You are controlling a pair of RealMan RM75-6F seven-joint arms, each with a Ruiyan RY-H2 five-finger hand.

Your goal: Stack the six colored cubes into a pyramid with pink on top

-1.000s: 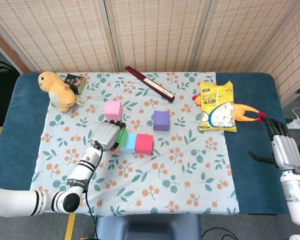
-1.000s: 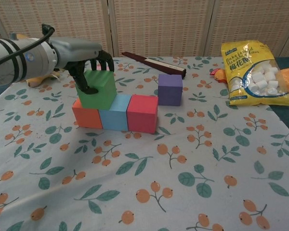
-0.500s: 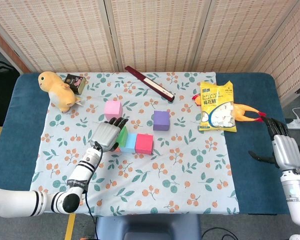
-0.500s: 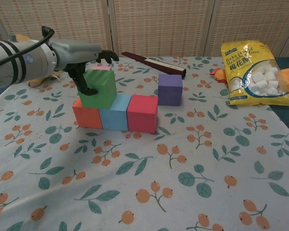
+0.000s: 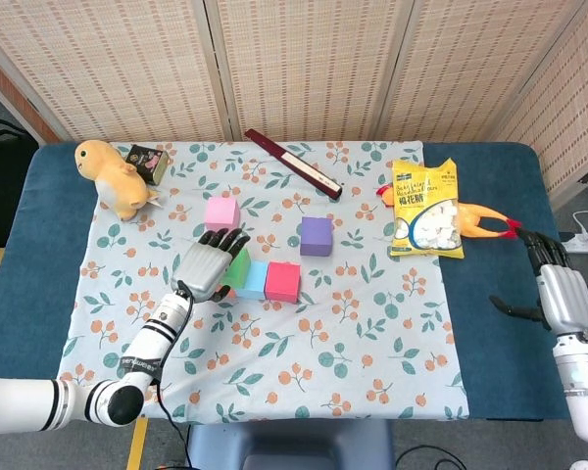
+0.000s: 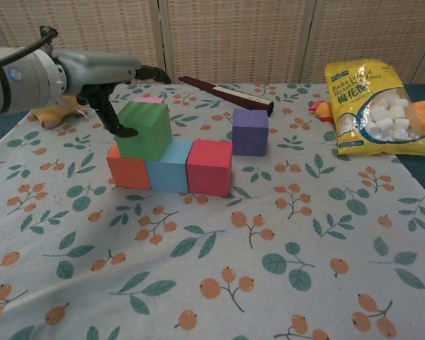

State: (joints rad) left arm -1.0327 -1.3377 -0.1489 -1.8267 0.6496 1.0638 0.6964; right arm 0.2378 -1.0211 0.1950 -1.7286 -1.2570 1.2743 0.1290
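So the left hand [image 6: 117, 81] has let go of the green cube [image 6: 144, 130]. A second ago its fingers were wrapped over the top of it; now they're spread flat and lifted off, and the hand has moved only slightly, still close to the cube. The thumb tip is still right by the cube's left face. The cube ended up sitting on the orange cube [image 6: 128, 172] and blue cube [image 6: 168, 174].
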